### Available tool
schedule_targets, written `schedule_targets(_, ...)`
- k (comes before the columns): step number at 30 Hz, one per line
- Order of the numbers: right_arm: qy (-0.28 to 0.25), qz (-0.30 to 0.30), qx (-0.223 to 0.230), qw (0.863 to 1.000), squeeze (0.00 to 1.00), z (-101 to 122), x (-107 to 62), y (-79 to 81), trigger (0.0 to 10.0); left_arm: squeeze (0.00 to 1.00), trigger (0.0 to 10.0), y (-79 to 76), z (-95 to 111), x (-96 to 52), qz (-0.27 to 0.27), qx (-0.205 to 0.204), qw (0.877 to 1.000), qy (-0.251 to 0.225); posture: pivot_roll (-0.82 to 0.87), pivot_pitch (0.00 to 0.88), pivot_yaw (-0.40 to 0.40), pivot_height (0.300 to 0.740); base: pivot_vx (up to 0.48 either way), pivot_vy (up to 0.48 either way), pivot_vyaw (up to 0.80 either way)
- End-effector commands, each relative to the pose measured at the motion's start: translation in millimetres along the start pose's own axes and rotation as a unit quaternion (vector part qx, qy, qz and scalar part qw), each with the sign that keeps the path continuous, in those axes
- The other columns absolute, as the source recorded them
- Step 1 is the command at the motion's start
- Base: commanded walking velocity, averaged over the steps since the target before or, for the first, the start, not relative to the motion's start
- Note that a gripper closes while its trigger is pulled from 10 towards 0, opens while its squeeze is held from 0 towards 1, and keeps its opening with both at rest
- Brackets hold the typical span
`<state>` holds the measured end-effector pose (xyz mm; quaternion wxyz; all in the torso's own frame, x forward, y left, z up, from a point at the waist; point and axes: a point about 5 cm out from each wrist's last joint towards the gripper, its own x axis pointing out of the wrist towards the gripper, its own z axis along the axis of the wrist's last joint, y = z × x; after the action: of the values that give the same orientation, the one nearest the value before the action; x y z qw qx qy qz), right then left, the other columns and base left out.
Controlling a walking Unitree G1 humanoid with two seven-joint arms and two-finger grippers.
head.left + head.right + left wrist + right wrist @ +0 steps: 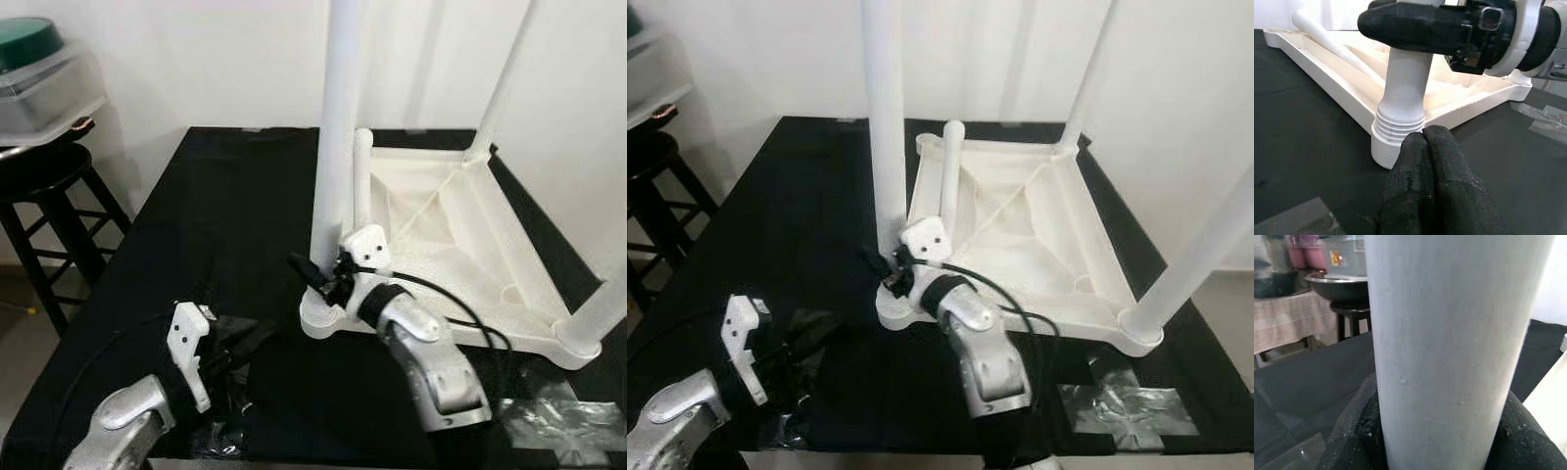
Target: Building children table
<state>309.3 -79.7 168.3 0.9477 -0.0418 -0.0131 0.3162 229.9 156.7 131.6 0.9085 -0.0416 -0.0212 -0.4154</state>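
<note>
The white table top (460,225) lies upside down on the black work surface (216,215). A white leg (338,147) stands upright in its near left corner socket (1386,142). My right gripper (323,274) is shut on this leg just above the threaded base, its black fingers (1352,435) wrapped around both sides of the leg (1449,333). My left gripper (250,338) hovers above the black surface, left of that corner. It is shut with nothing in it, its tips (1422,142) pointing toward the socket. Another leg (362,176) leans loose inside the top.
Two more legs stand upright, one at the far right corner (505,78) and one at the near right corner (598,313). A black stool (49,186) carrying a plastic container (44,83) stands to the left. Clear wrapping (563,416) lies at the near right edge.
</note>
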Motion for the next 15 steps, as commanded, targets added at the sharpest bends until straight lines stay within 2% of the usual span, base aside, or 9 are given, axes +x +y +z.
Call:
schedule_targets(1, 0.075, -0.033, 0.011, 0.997, 0.00, -30.4, -8.9, -11.5, 0.0, 0.00, 10.0, -0.3, -2.6, 0.3, 0.002, -0.002, 1.000, 0.009, -0.03, 0.075, -0.016, 0.740, 0.000, 0.000, 0.00)
schedule_targets(3, 0.082, -0.007, 0.022, 0.996, 0.00, -29.5, -5.2, -9.7, 0.0, 0.00, 10.0, 0.5, -3.9, 2.2, 0.000, 0.000, 1.000, 0.015, -0.02, 0.069, -0.021, 0.740, 0.000, 0.000, 0.00)
schedule_targets(4, 0.085, 0.024, 0.021, 0.996, 0.00, -28.0, -3.2, -6.2, 10.0, 0.00, 10.0, 1.1, -4.6, 2.7, 0.004, -0.002, 1.000, 0.015, -0.02, 0.067, -0.023, 0.740, 0.000, 0.000, 0.00)
schedule_targets(6, 0.088, 0.048, 0.016, 0.995, 0.00, -25.2, -1.9, -4.0, 10.0, 0.00, 10.0, 1.8, -5.2, 3.0, 0.008, -0.004, 1.000, 0.014, -0.01, 0.064, -0.023, 0.740, 0.000, 0.000, 0.00)
schedule_targets(7, 0.079, 0.069, 0.014, 0.994, 1.00, -20.2, -0.4, -3.9, 10.0, 0.00, 10.0, 2.6, -5.5, 3.3, 0.012, -0.005, 1.000, 0.013, -0.01, 0.064, -0.023, 0.740, 0.000, 0.000, 0.00)
schedule_targets(10, 0.053, 0.133, 0.025, 0.989, 1.00, -7.7, 2.2, -3.7, 10.0, 0.00, 10.0, 3.3, -6.0, 4.2, 0.013, -0.003, 1.000, 0.014, -0.01, 0.059, -0.023, 0.740, 0.000, 0.000, 0.00)
schedule_targets(12, 0.029, 0.196, 0.012, 0.980, 1.00, 6.2, 2.2, -5.3, 10.0, 0.00, 10.0, 3.6, -6.6, 5.4, 0.012, -0.001, 1.000, 0.016, 0.00, 0.053, -0.022, 0.740, 0.000, 0.000, 0.00)
schedule_targets(14, 0.029, 0.196, 0.012, 0.980, 1.00, 6.2, 2.2, -5.3, 10.0, 0.00, 10.0, 3.6, -6.6, 5.4, 0.012, -0.001, 1.000, 0.016, 0.00, 0.053, -0.022, 0.740, 0.000, 0.000, 0.00)
schedule_targets(15, 0.020, 0.225, -0.005, 0.974, 1.00, 11.3, 1.4, -6.9, 10.0, 0.00, 10.0, 3.6, -7.0, 5.9, 0.012, -0.001, 1.000, 0.016, 0.00, 0.049, -0.023, 0.740, 0.000, 0.000, 0.00)
